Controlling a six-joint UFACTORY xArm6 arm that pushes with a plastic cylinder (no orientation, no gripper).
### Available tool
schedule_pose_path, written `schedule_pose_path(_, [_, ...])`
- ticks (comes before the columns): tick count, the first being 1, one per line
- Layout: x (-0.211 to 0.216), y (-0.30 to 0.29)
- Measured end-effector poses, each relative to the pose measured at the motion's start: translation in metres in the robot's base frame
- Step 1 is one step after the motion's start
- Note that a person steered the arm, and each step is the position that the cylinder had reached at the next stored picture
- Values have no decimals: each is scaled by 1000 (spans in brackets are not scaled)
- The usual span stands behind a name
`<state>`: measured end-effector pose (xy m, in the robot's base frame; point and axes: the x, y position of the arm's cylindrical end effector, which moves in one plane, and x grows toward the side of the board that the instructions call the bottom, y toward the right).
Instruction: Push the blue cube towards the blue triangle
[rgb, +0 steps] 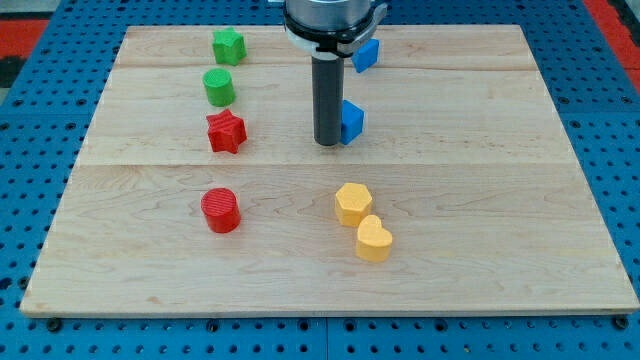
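Note:
My tip rests on the wooden board a little above its middle. A blue block, apparently the cube, sits right against the rod's right side, and its left part is hidden behind the rod. A second blue block, apparently the triangle, lies near the view's top, straight above the first. Its left part is hidden by the arm's body. The two blue blocks are apart, about one block's gap and a half between them.
A green star, a green cylinder, a red star and a red cylinder form a column on the view's left. A yellow hexagon and a yellow heart touch below my tip.

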<state>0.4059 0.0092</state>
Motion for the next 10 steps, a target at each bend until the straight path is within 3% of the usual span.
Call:
schedule_pose_path(2, [-12, 37])
schedule_pose_path(6, [-37, 37])
schedule_pose_path(8, [35, 51])
schedule_pose_path(10, [94, 110])
